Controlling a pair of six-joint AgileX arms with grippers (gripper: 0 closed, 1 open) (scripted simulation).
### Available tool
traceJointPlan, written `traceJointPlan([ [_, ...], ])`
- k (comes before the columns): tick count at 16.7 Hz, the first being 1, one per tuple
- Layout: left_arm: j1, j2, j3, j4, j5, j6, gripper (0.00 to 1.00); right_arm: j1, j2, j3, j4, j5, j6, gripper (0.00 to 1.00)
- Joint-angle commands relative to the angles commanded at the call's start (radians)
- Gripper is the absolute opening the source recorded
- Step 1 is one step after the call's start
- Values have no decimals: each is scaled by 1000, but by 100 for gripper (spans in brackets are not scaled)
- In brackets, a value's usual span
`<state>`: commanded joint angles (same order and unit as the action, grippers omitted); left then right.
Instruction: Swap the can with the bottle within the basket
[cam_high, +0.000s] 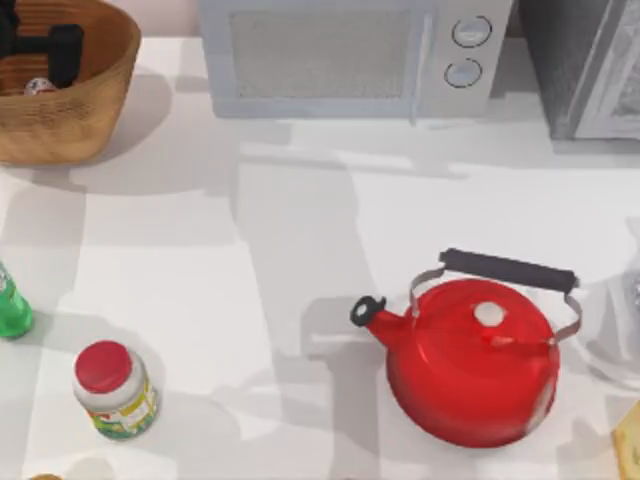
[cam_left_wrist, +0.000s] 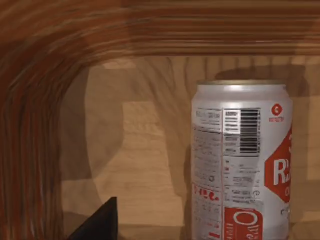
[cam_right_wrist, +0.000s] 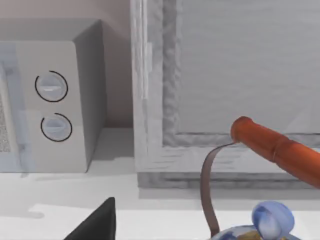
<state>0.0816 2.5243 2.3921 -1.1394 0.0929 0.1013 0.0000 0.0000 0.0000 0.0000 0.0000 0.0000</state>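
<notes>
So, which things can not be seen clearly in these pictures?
- Can: top view, mostly covered by the left gripper inside the basket.
- Bottle: top view, cut by the left edge.
- Left gripper fingers: open or shut, cannot tell.

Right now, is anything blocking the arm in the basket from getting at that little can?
Nothing visible does. The left gripper is down inside the basket, and in the left wrist view the can lies on its side just ahead on the bare basket floor, with open space before it.
</notes>
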Motion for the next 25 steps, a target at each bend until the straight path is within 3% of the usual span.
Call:
traceJointPlan([
  [10, -3, 113, -10, 122, -1, -7, 100, 0, 0, 0, 0, 0, 0, 100],
  [23, -3, 113, -10, 122, -1, -7, 2, 0, 0, 0, 0, 0, 0, 100],
  [25, -3, 113, -10, 122, -1, -7, 0, 0, 0, 0, 0, 0, 0, 100],
])
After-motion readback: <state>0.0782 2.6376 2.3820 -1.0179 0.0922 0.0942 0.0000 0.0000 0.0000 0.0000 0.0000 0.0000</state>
